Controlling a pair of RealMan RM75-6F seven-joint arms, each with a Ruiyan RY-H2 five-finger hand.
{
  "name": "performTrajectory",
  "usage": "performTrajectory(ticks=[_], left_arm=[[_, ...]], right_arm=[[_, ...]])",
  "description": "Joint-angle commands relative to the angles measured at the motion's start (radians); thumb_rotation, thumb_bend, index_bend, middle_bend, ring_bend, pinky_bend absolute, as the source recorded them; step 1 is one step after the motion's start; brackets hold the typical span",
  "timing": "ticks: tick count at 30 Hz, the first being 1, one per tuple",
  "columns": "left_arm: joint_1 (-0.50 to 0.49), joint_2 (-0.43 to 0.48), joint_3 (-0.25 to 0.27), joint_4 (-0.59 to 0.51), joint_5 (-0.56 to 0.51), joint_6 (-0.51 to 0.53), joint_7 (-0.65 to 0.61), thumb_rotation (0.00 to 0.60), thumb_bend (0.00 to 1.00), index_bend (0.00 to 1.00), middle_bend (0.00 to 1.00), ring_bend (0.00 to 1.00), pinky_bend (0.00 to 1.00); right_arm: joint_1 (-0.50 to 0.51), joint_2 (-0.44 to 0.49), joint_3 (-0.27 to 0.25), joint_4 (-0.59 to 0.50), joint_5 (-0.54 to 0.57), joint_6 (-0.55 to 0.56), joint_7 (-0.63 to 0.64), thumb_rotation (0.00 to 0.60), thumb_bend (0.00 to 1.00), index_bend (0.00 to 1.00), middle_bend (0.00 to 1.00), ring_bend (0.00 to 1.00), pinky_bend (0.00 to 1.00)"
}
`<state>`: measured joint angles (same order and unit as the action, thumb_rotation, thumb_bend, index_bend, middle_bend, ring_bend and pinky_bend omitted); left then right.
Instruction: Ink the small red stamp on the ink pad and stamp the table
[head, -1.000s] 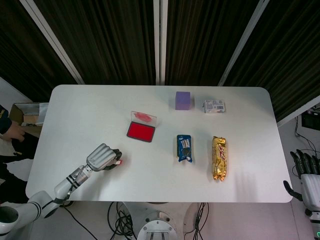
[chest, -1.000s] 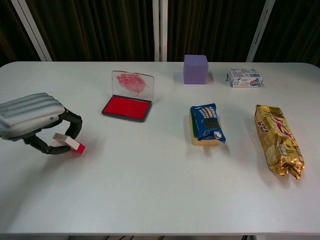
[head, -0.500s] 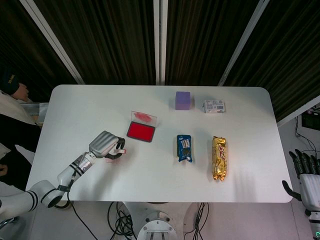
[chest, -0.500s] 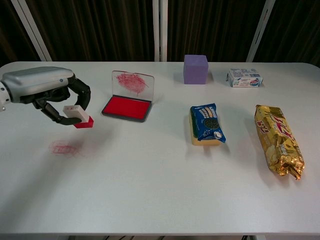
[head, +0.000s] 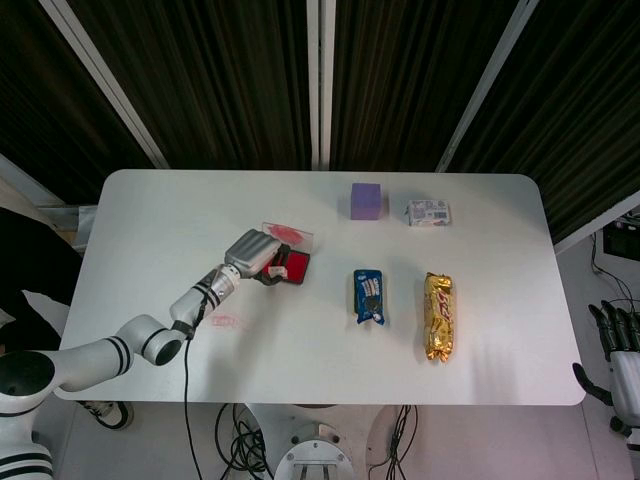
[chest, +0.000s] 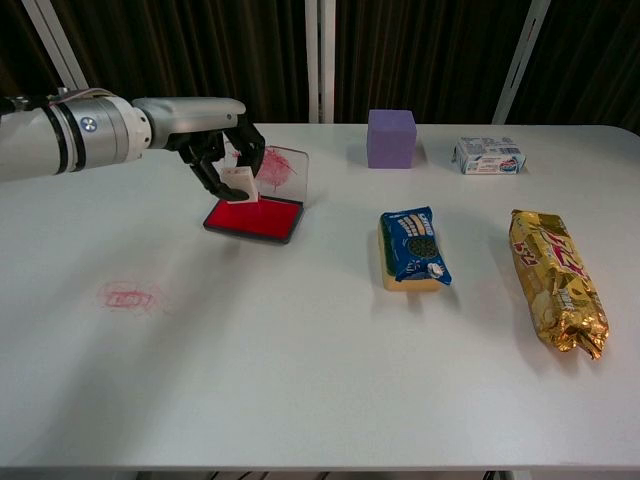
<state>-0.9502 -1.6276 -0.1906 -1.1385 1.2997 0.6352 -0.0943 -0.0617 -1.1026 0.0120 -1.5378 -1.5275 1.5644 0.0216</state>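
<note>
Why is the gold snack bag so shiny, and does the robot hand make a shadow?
Chest view: the gold snack bag is crinkled foil with bright glints of light; only a faint, soft shadow lies beside the ink pad under the left hand. Head view: the shadows look just as faint.

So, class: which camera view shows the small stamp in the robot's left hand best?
The chest view. There the stamp shows as a white block held by the left hand over the ink pad. In the head view it looks smaller, between the fingers.
</note>
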Motion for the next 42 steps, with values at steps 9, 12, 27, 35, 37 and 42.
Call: performTrajectory(ticks=[9,12,27,35,37,42], left_arm=[[-0.099,-0.184,-0.023,0.314,-0.083,-0.143,-0.021,0.6,0.42,0.62,0.62,0.97,1.0],[-0.108,-0.216,-0.025,0.373,-0.074,-0.142,-0.042,0.6,0.42,0.62,0.62,0.97,1.0],[-0.101,-0.276,0.018,0.489,-0.009,-0.152,-0.132,0.6,0.43,0.62,0.62,0.97,1.0],[-0.098,-0.206,-0.008,0.403,0.01,-0.102,-0.197,0.6,0.43,0.62,0.61,0.97,1.0],[-0.09,-0.149,-0.016,0.328,0.011,-0.09,-0.207,0.6,0.43,0.62,0.61,0.97,1.0],[-0.055,0.037,-0.01,0.08,-0.001,-0.106,-0.202,0.6,0.44,0.62,0.61,0.97,1.0]], right_arm=[[-0.005,0.026,0.003,-0.013,0.004,0.004,0.014,0.6,0.21,0.0,0.0,0.0,0.0],[-0.003,0.03,0.006,-0.019,0.003,0.004,0.011,0.6,0.21,0.0,0.0,0.0,0.0],[0.0,0.025,0.009,-0.017,0.015,-0.011,0.005,0.6,0.21,0.0,0.0,0.0,0.0],[-0.003,0.026,0.011,-0.017,0.016,-0.005,0.008,0.6,0.21,0.0,0.0,0.0,0.0],[-0.002,0.024,0.011,-0.015,0.016,-0.007,0.009,0.6,0.21,0.0,0.0,0.0,0.0],[0.006,0.011,0.009,-0.003,0.016,-0.023,0.012,0.6,0.21,0.0,0.0,0.0,0.0]])
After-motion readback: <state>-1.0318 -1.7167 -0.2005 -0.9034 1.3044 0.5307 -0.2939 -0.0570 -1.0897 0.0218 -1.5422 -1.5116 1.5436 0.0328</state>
